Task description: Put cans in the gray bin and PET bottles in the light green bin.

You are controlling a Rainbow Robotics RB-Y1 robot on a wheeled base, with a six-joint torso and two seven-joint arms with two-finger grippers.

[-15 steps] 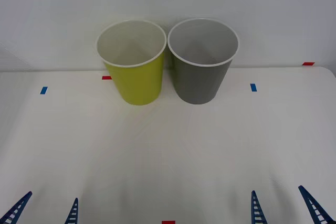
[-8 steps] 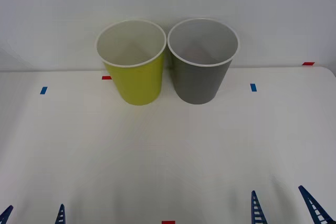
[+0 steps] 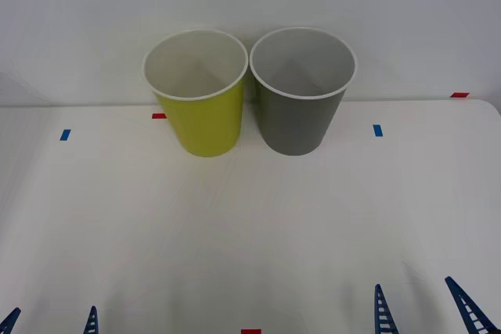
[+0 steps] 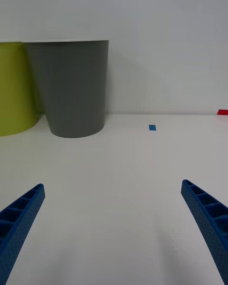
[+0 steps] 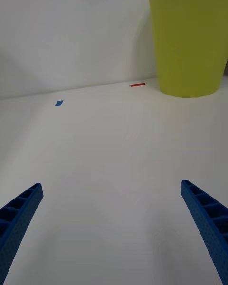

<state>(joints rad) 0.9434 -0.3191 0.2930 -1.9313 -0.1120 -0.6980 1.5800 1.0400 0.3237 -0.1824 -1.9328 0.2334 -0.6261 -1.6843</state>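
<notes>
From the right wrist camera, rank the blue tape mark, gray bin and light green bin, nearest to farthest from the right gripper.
The right gripper is open, low over the table.
1. Blue tape mark, on the table ahead.
2. Gray bin, beyond it, toward the robot's left.
3. Light green bin, farther left, beside the gray one.

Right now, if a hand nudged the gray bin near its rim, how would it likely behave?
The gray bin is tall and tapers to a narrower base, so a push near the rim would probably tip it rather than slide it. It looks like thin plastic, so likely light. It stands close beside the light green bin, which it might knock.
</notes>
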